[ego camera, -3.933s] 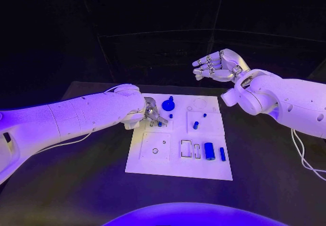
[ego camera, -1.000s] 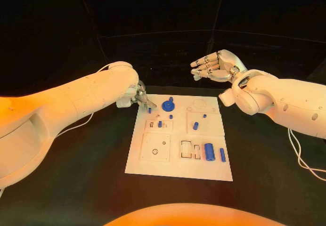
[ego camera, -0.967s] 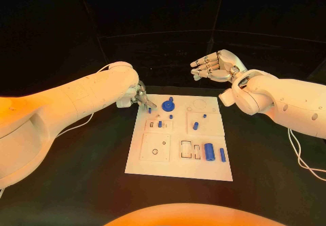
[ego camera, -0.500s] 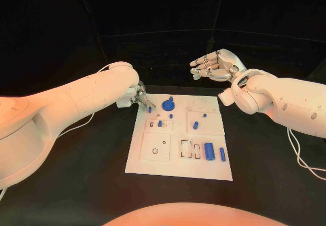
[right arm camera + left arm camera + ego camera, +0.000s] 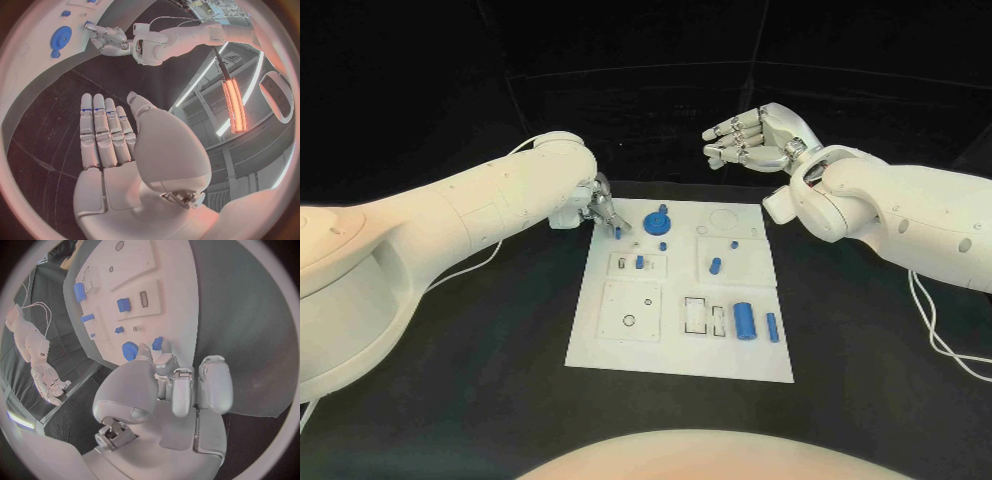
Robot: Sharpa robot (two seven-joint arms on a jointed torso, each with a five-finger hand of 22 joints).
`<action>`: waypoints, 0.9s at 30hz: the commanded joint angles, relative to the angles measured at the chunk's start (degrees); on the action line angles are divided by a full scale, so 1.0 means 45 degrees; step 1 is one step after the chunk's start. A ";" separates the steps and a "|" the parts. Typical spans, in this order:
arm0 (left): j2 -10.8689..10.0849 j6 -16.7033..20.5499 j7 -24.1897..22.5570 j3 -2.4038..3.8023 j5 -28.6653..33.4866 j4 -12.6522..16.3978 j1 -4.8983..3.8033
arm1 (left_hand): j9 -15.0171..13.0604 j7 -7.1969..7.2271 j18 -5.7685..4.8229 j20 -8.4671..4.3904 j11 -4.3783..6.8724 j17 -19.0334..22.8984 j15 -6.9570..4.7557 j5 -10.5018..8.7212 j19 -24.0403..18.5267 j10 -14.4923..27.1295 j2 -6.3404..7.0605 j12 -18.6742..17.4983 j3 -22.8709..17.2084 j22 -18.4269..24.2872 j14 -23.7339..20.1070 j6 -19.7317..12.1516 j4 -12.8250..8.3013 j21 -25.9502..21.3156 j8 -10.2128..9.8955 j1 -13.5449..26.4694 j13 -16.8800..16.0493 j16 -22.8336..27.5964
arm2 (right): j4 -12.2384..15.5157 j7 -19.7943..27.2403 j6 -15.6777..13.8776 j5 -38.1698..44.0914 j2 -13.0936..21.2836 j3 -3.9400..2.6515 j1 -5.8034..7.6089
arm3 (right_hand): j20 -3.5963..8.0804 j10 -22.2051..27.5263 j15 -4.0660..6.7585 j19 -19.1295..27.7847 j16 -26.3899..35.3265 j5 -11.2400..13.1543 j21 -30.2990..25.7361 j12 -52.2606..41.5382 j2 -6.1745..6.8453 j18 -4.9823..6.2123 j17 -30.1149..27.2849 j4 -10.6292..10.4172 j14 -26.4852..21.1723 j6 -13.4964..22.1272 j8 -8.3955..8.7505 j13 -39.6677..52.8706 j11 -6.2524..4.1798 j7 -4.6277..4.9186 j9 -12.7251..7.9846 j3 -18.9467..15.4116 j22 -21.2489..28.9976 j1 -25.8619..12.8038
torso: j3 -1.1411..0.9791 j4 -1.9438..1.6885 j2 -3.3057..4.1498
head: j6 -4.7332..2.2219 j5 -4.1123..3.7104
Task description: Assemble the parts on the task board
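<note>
On my head view the left hand [image 5: 604, 213] sits at about ten o'clock from the task board [image 5: 678, 360], over its far-left corner, metal fingers drawn together and holding nothing, just above a small blue part [image 5: 617, 232] (the left wrist view shows that blue piece [image 5: 157, 343] right at the fingertips, on the board). The board is a flat, matte white rectangular plate on the black table [image 5: 473, 380]. Toward twelve o'clock on it sits a round blue disc part [image 5: 656, 223]; near the centre a short blue peg [image 5: 714, 266]; at about four o'clock a stubby blue cylinder [image 5: 744, 320] beside a thin blue bar [image 5: 772, 327]. The right hand [image 5: 751, 139] hovers beyond the board's far edge at one o'clock, fingers curled inward, holding nothing.
</note>
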State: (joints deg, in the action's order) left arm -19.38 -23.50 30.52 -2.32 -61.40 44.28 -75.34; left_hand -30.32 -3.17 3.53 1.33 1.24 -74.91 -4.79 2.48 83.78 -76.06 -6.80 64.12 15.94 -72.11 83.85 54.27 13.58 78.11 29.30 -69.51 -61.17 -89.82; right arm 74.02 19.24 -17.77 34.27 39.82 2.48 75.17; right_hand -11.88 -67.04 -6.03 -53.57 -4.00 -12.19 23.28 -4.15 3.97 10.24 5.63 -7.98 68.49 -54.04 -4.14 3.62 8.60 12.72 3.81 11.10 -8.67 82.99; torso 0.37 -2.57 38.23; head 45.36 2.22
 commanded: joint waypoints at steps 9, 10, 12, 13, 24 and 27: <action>0.0034 -0.0120 -0.0222 0.0006 -0.0068 0.0031 -0.0013 | 0.0110 0.0014 0.0038 0.0010 -0.0029 -0.3353 0.0008 0.0055 0.0124 -0.0049 -0.0432 0.0012 -0.0388 -0.0005 0.1367 0.0136 -0.0555 0.0064 -0.0114 -0.0795 0.0043 -0.0039 | 0.0002 0.0136 0.0098 -0.0040 -0.0030 -0.0009 0.0028 | -0.0059 0.0082 -0.0014 -0.0032 0.0062 -0.0038 -0.0067 0.0032 -0.0042 0.0036 -0.0018 0.0056 -0.0085 0.0115 0.0038 -0.0006 0.0019 0.0005 0.0010 0.0000 0.0012 -0.0047 | 0.0000 0.0000 -0.0002 | 0.0036 -0.0009; 0.0034 -0.0119 -0.0235 0.0006 -0.0068 0.0030 -0.0013 | 0.0124 0.0024 0.0038 0.0011 -0.0010 -0.3353 0.0008 0.0063 0.0122 -0.0048 -0.0555 0.0011 -0.0522 -0.0004 0.1367 0.0140 -0.0678 0.0061 -0.0119 -0.0975 0.0045 -0.0039 | 0.0001 0.0136 0.0099 -0.0040 -0.0030 -0.0009 0.0028 | -0.0059 0.0082 -0.0014 -0.0032 0.0062 -0.0038 -0.0067 0.0032 -0.0042 0.0036 -0.0018 0.0056 -0.0085 0.0115 0.0038 -0.0006 0.0019 0.0005 0.0010 0.0000 0.0012 -0.0047 | 0.0000 0.0000 -0.0002 | 0.0036 -0.0009; 0.0035 -0.0107 -0.0262 0.0006 -0.0068 0.0031 -0.0013 | 0.0156 0.0076 0.0041 0.0000 0.0039 -0.3353 -0.0016 0.0075 0.0119 -0.0038 -0.0856 -0.0003 -0.0887 -0.0004 0.1367 0.0117 -0.1018 0.0056 -0.0146 -0.1493 0.0057 -0.0039 | 0.0000 0.0135 0.0102 -0.0040 -0.0031 -0.0009 0.0028 | -0.0059 0.0082 -0.0014 -0.0032 0.0062 -0.0038 -0.0067 0.0032 -0.0042 0.0036 -0.0018 0.0056 -0.0085 0.0115 0.0038 -0.0006 0.0019 0.0005 0.0010 0.0000 0.0012 -0.0047 | 0.0002 0.0001 -0.0001 | 0.0052 -0.0014; 0.0034 -0.0091 -0.0280 0.0006 -0.0067 0.0033 -0.0013 | 0.0182 0.0093 0.0044 -0.0013 0.0050 -0.3353 -0.0036 0.0067 0.0116 -0.0029 -0.1020 -0.0014 -0.1097 -0.0001 0.1367 0.0085 -0.1208 0.0050 -0.0176 -0.1771 0.0065 -0.0039 | 0.0000 0.0134 0.0103 -0.0040 -0.0031 -0.0009 0.0028 | -0.0059 0.0082 -0.0014 -0.0032 0.0062 -0.0038 -0.0067 0.0032 -0.0042 0.0036 -0.0018 0.0056 -0.0085 0.0115 0.0038 -0.0006 0.0019 0.0005 0.0010 0.0000 0.0012 -0.0047 | 0.0003 0.0000 -0.0002 | 0.0058 -0.0015; -0.0071 0.0189 -0.0584 0.0006 0.0039 0.0168 -0.0013 | 0.0402 0.0057 0.0057 -0.0045 0.0037 -0.3353 -0.0030 0.0062 0.0072 0.0079 -0.1759 -0.0185 -0.2703 0.0087 0.1367 -0.0123 -0.2460 -0.0041 -0.0412 -0.3069 0.0186 -0.0039 | -0.0004 0.0127 0.0138 -0.0040 -0.0015 -0.0009 0.0028 | -0.0058 0.0088 -0.0012 -0.0046 0.0059 -0.0062 -0.0087 0.0028 -0.0056 0.0039 -0.0029 0.0089 -0.0087 0.0120 0.0035 -0.0006 0.0018 0.0005 0.0011 0.0024 0.0025 -0.0025 | 0.0005 -0.0017 -0.0010 | 0.0085 -0.0040; -0.0261 0.0367 -0.0505 0.0006 0.0451 0.0478 -0.0016 | 0.0418 0.0049 0.0062 -0.0034 0.0026 -0.3353 -0.0017 0.0062 0.0062 0.0081 -0.1732 -0.0204 -0.2859 0.0115 0.1367 -0.0105 -0.2538 -0.0065 -0.0409 -0.3023 0.0205 -0.0039 | -0.0013 0.0116 0.0137 -0.0040 0.0008 -0.0009 0.0028 | -0.0058 0.0091 -0.0012 -0.0049 0.0058 -0.0071 -0.0092 0.0027 -0.0056 0.0039 -0.0032 0.0098 -0.0089 0.0122 0.0035 -0.0006 0.0019 0.0006 0.0011 0.0029 0.0028 -0.0021 | 0.0009 -0.0038 -0.0026 | 0.0135 -0.0107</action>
State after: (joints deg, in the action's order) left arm -20.24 -23.00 28.93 -2.31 -61.07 45.88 -75.35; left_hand -28.36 -3.07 3.53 1.33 1.23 -74.91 -4.79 2.59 83.78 -75.63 -13.87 63.40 6.60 -71.64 83.84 53.50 5.52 78.11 27.29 -82.17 -60.29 -89.82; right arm 73.93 19.26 -17.61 34.27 39.83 2.49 75.17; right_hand -11.88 -67.04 -6.03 -53.57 -4.00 -12.19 23.05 -4.15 3.98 10.24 5.55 -7.83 68.49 -54.04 -4.14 3.62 8.60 12.72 3.81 11.25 -8.61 82.99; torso 0.38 -2.63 38.17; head 45.83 1.90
